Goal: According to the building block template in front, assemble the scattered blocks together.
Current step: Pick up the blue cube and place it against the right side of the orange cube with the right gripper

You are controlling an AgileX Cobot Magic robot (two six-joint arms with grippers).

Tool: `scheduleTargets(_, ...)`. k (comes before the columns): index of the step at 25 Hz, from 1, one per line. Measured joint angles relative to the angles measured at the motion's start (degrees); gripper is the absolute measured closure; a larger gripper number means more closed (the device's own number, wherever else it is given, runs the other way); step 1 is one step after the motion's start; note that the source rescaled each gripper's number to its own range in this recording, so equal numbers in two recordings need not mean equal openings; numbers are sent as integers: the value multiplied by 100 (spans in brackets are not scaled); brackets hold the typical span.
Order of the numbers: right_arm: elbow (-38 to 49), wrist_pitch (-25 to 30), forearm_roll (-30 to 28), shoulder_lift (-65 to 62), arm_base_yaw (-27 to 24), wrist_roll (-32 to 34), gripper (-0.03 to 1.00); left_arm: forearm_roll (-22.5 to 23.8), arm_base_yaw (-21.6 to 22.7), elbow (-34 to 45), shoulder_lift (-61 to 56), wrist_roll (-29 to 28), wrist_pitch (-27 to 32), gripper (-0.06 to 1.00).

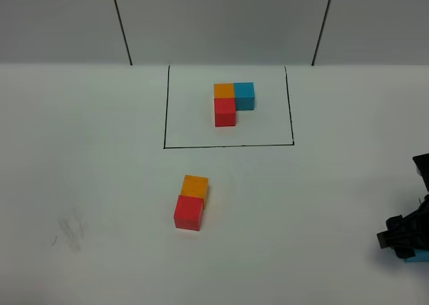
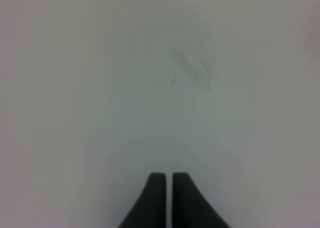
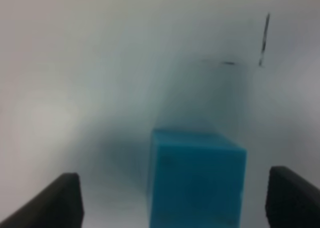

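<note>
Blue block (image 3: pixel 197 180) — between spread right pincer (image 3: pixel 175 188) fingers (image 3: pixel 55 203).

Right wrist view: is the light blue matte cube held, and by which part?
Not held: the right gripper is open, its jaws clear of the light blue matte cube.

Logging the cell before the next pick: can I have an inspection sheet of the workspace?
Surface: white table, grey smudge on the left arm's side.
Job's things: building block template in a black-lined frame; orange cube and red cube touching mid-table; blue cube at the right edge.
Clutter: nothing seen.
Grippers: left gripper shut, empty; right gripper open around the blue cube, not touching.
Cables: nothing seen.
Surroundings: grey wall panels behind.
</note>
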Motion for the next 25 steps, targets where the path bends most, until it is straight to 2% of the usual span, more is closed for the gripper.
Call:
scheduleTargets(7,70,-74,0,276,0,-6,5,0,0,0,0,0,0,94)
scheduleTargets(19,341,-648,0,460,-176,-6,6,0,0,0,0,0,0,94)
scheduleTargets(22,347,-752,-2,465,-180,-6,10,0,0,0,0,0,0,94)
scheduleTargets(25,347,-815,-25,465,-180,-6,19,0,0,0,0,0,0,94)
